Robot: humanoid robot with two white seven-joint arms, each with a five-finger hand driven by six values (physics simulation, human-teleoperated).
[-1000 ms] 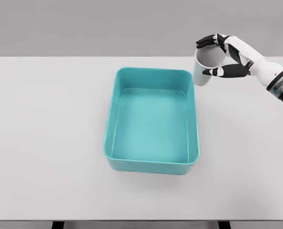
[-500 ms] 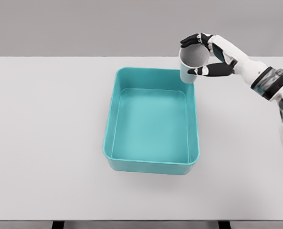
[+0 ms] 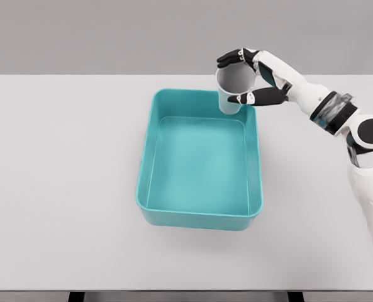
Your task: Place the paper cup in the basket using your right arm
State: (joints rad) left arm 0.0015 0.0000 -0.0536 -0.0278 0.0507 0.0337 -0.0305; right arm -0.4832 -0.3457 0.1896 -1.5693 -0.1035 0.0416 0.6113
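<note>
The right hand has its fingers clamped around a smooth white paper cup, upright above the glossy teal rectangular basket's far rim.

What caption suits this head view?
Right hand holds a paper cup over the far rim of a teal basket.

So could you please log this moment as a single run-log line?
right hand: shut on white paper cup | cup: upright, in air above far right corner of teal plastic basket | left arm: out of view
</note>
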